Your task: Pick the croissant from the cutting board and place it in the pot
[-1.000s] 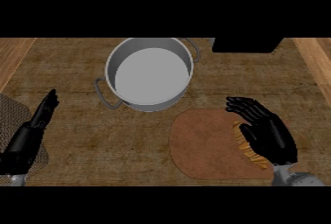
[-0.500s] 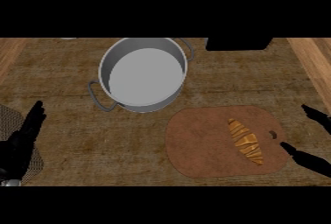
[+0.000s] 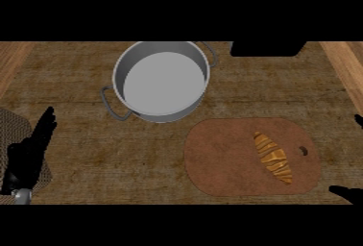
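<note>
A golden croissant (image 3: 273,157) lies on the right half of the brown cutting board (image 3: 220,163), which sits at the lower right of the counter. The grey pot (image 3: 162,79) stands behind the board, up and to the left, with nothing inside and a handle on each side. My right hand (image 3: 348,192) shows only at the view's right edge, off the board and to the right of the croissant, with its fingers spread apart and holding nothing. My left hand (image 3: 30,151) rests open at the lower left, fingers straight, far from both board and pot.
A black box-like object (image 3: 266,48) sits at the back right, just beyond the pot. A woven mat (image 3: 10,126) lies under my left hand. Wooden strips (image 3: 347,62) border the counter at the right and left.
My right hand, earlier over the croissant on the board, has drawn back to the right edge, so the croissant now lies fully uncovered. The left hand stays open at the lower left.
</note>
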